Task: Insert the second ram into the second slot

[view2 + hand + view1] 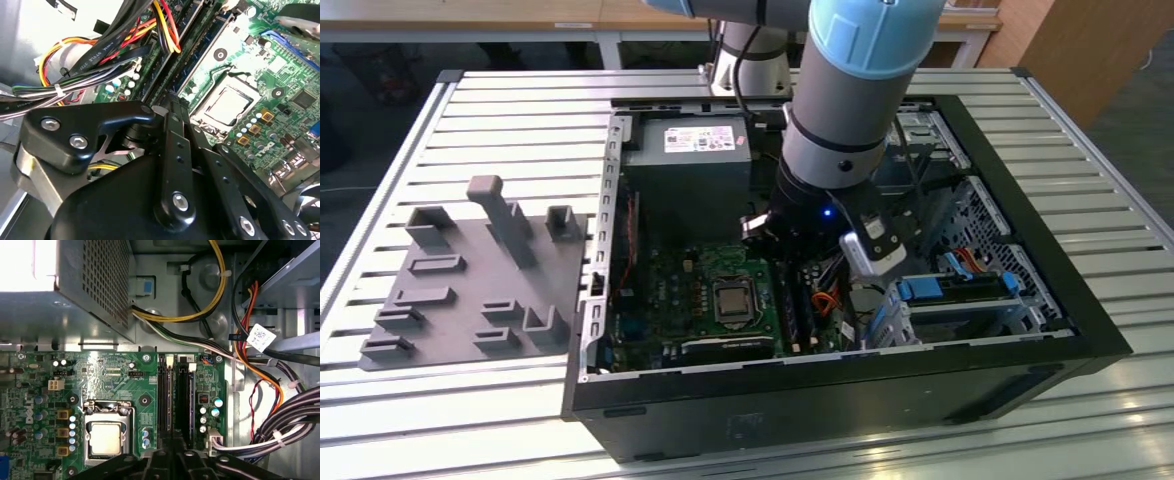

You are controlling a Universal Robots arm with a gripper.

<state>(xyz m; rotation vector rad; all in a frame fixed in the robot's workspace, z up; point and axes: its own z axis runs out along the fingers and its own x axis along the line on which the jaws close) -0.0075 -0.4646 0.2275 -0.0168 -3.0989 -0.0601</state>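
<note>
Second ram (pixel 183 400) stands on edge in the motherboard (pixel 115 390) memory slots beside the CPU socket (pixel 106 436). Gripper (pixel 175 456) directly above it; fingers nearly shut.

Black gripper linkage (pixel 172 165) over green motherboard (pixel 280 95), processor socket (pixel 227 105), bundled cables (pixel 90 60) beside

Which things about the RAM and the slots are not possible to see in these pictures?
- The second ram: whether it is held or seated is unclear; the RAM slots run under the gripper linkage at the picture's edge.
- Exterior view: the arm hides the upper end of the slots.
</note>
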